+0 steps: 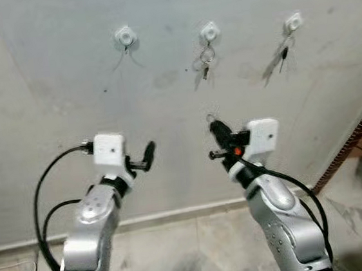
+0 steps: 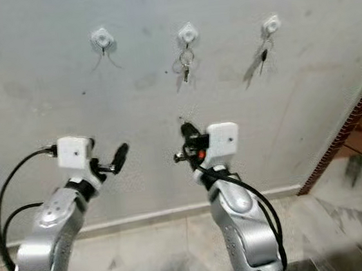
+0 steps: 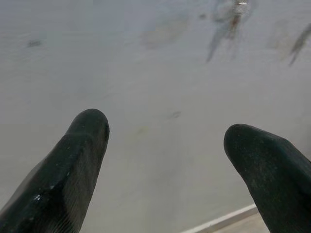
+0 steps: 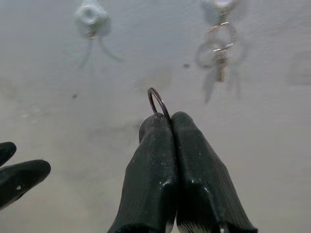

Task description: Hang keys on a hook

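Grey plaster wall (image 1: 45, 72) ahead, bearing three white hooks in a row. Left hook (image 1: 124, 36) bare of keys; middle hook (image 1: 209, 33) carrying a ring with keys (image 1: 203, 63); right hook (image 1: 293, 22) carrying a second set of keys (image 1: 278, 59). Right gripper (image 4: 171, 121) raised before the wall, almost directly below the middle hook, jaws pressed together on a thin metal key ring (image 4: 158, 101) standing up from the fingertips; any keys on that ring hidden by the fingers. Left gripper (image 3: 165, 131) raised at about the same height, well apart from the right one, jaws spread wide with nothing between, pointing at bare wall. Pale skirting strip (image 1: 176, 212) at the wall's foot, marbled floor (image 1: 199, 250) beneath, brick-red edge (image 1: 356, 136) at the right.
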`<state>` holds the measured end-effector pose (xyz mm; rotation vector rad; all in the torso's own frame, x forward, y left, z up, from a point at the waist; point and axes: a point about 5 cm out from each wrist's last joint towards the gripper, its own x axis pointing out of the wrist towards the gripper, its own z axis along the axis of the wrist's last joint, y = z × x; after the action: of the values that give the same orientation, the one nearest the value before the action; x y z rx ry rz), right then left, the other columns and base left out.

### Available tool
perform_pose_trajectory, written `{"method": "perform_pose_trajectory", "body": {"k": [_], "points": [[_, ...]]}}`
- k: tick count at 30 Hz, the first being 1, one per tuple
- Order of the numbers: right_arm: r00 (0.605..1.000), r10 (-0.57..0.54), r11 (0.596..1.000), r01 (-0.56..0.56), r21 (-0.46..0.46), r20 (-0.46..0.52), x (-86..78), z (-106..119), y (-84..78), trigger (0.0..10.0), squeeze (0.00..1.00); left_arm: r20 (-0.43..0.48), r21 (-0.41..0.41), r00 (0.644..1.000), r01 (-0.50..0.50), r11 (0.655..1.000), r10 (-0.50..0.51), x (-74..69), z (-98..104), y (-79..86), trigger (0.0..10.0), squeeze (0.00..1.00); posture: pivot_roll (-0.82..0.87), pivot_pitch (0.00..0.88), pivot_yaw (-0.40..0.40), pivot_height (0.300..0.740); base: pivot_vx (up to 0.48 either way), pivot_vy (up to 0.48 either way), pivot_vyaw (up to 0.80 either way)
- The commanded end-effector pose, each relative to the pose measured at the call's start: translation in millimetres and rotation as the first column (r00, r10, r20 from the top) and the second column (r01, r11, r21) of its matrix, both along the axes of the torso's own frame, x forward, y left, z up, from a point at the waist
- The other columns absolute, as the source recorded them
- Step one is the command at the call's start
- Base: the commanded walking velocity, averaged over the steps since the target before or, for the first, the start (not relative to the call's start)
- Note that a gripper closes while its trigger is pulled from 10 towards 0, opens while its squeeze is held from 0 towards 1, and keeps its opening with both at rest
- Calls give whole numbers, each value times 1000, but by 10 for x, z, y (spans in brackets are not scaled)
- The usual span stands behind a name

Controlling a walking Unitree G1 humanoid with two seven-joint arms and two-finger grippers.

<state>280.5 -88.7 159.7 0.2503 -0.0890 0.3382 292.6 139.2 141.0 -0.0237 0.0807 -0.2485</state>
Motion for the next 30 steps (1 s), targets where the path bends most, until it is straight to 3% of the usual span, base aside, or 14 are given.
{"method": "perform_pose_trajectory", "body": {"k": [1,9,21,30], "points": [[1000,-30,1000,30,1,3,16,7,-78,10000,0,15,-8,999,36,999,-36,-12,34,-111,10000,0,187,0,-50,740,368,0,0],[997,-72,997,72,13,1,26,-17,-96,10000,0,4,8,999,53,999,-53,-26,9,-75,10000,0,194,0,-25,740,333,0,0],[968,-248,968,249,36,-24,-5,-128,-340,10000,0,12,13,991,135,991,-135,108,84,-202,10000,0,166,0,55,740,0,0,0],[957,-287,956,288,53,-38,-20,-210,-321,10000,0,9,36,981,193,980,-194,199,123,-248,10000,0,165,0,110,740,0,0,0]]}}
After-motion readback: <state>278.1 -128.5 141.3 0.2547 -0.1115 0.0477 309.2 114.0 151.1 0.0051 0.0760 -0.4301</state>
